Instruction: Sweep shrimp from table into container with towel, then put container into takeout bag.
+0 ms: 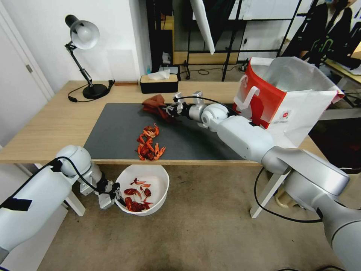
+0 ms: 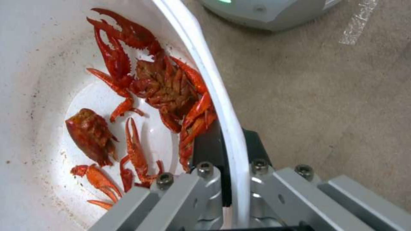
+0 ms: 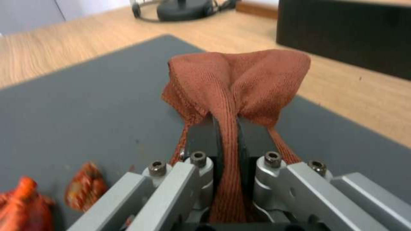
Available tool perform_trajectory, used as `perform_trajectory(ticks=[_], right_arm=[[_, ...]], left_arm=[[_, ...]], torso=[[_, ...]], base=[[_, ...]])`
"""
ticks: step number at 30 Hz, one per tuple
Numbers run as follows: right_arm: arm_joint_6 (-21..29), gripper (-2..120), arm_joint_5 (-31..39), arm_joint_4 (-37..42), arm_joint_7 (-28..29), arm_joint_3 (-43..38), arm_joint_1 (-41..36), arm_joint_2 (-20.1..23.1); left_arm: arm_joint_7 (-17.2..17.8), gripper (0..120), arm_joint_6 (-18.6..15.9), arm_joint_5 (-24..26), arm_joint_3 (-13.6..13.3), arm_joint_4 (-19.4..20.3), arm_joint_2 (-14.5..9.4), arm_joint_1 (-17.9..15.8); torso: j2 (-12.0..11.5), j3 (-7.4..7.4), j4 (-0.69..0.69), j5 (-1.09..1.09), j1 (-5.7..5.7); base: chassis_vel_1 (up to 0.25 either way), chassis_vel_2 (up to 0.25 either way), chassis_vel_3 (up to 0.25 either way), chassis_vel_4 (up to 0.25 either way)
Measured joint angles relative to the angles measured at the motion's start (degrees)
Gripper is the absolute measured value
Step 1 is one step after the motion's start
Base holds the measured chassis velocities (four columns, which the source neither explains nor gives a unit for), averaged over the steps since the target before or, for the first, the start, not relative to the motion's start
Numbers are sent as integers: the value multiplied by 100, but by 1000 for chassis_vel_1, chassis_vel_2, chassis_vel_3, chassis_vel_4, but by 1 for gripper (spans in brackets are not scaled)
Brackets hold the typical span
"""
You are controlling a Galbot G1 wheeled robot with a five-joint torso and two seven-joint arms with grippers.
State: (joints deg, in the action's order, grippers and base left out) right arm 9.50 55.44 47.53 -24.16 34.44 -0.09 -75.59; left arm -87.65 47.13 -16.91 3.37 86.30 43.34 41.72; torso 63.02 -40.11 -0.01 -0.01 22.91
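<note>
Head view, takeout bag (image 1: 301, 109) logo unreadable

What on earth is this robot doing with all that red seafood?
It is clearing shrimp off the table. Its right gripper pinches a rust-red towel at the far side of the pile. Its left gripper clamps the rim of a white container just below the table's near edge, with some shrimp already inside. The takeout bag stands open at the right.

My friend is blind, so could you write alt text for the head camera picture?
The right tool pinches a rust-red towel above a shrimp pile on the table. The left tool holds a white container below the edge, some shrimp inside.
</note>
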Motion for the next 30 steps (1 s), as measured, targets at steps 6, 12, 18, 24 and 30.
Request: perform_trajectory(ticks=[6,12,18,24,30], right_arm=[[4,5,-227,-193,-157,165,-34,-106],[9,5,-367,-239,-250,231,-75,-124],[9,5,-434,-207,-344,276,-94,-101],[39,5,-381,-10,-380,374,-98,5],[91,5,-259,237,-387,506,-98,121]], left_arm=[[0,0,0,-7,-2,-22,-17,-5],[0,0,0,0,57,-32,-23,37],[0,0,0,2,75,-58,-28,44],[1,0,0,13,75,-58,-56,3],[1,0,0,19,61,-42,-69,-14]], torso=[[0,0,2,0,0],[0,0,2,0,0],[0,0,1,0,1],[0,0,0,0,0],[0,0,1,0,0]], base=[[0,0,0,0],[0,0,0,0],[0,0,0,0],[0,0,0,0],[0,0,0,0]])
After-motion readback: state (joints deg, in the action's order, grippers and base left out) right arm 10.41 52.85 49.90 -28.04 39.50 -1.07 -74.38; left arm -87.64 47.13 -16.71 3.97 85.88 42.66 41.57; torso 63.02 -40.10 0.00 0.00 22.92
